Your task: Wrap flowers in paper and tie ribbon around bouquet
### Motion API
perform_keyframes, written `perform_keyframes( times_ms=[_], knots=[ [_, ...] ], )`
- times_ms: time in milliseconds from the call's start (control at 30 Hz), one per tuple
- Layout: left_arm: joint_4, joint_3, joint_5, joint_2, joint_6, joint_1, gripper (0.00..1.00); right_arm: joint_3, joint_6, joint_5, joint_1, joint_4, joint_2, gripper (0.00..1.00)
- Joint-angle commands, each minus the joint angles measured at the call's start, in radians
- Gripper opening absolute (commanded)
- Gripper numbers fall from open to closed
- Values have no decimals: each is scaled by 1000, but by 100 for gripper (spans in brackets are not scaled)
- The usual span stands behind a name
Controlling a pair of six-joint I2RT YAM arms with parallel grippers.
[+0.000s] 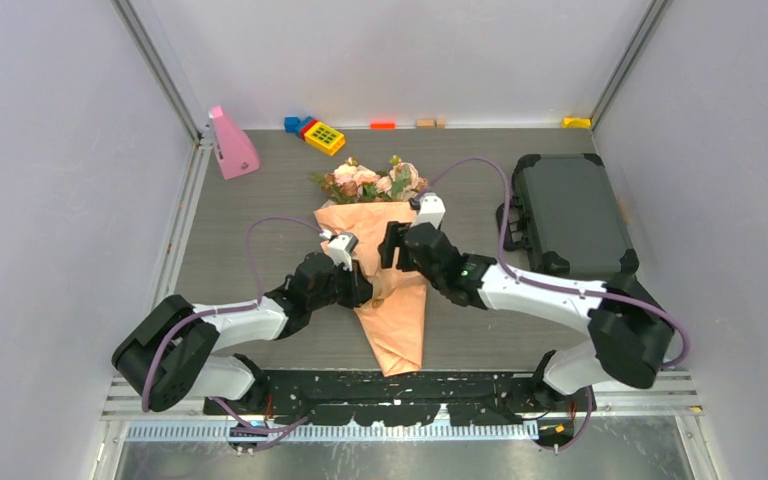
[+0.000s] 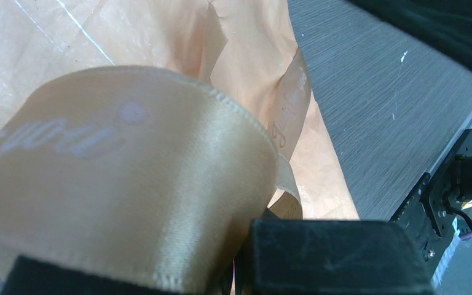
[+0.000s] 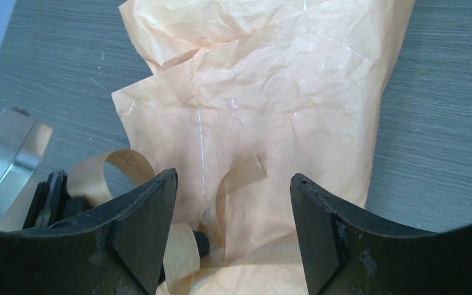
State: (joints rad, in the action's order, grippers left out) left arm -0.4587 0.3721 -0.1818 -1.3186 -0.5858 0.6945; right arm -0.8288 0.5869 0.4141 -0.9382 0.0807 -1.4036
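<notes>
1. Top external view: the bouquet (image 1: 385,290) lies on the grey wood-grain surface (image 1: 250,200), between the two arms. It is a tapered cone whose tip points toward the near edge.
2. The flowers (image 1: 372,182), pink and brownish roses with green leaves, spill out of the cone's wide far end.
3. The paper (image 3: 252,110) is peach-orange, thin and heavily crinkled, with fine white crease lines and overlapping folded edges.
4. The ribbon (image 2: 129,184) is a shiny tan satin strip with stitched edges and faint printed script. It curves in a broad loop close to the left wrist camera, and a loose end trails over the paper.
5. The left pincer (image 1: 362,288) sits at the cone's left side and is clenched on the ribbon, whose loop rises from between its dark pads.
6. The right pincer (image 3: 233,178) is released, its black jaws standing wide apart above the middle of the cone. A curl of ribbon lies on the paper between them, and nothing is gripped.
7. A black hard case (image 1: 570,215) rests on the right.
</notes>
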Motion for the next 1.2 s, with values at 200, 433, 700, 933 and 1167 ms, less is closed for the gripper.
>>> perform_keyframes(
  times_ms=[200, 433, 700, 933, 1167],
  knots=[
    [-17, -13, 25, 8, 25, 4, 0, -256, 61, -97, 3, -150, -300, 66],
    [-17, -16, 35, 18, 30, 3, 0, -278, 95, -132, 1, -129, -392, 38],
    [0, -15, 49, 44, 31, 4, 0, -227, 55, -23, 0, -88, -308, 1],
    [71, 5, 80, 94, 29, 3, 1, -140, -65, 112, 2, 58, -151, 1],
    [175, 32, 120, 169, 10, 3, 30, -64, -124, 171, 41, 71, -57, 1]
  ],
)
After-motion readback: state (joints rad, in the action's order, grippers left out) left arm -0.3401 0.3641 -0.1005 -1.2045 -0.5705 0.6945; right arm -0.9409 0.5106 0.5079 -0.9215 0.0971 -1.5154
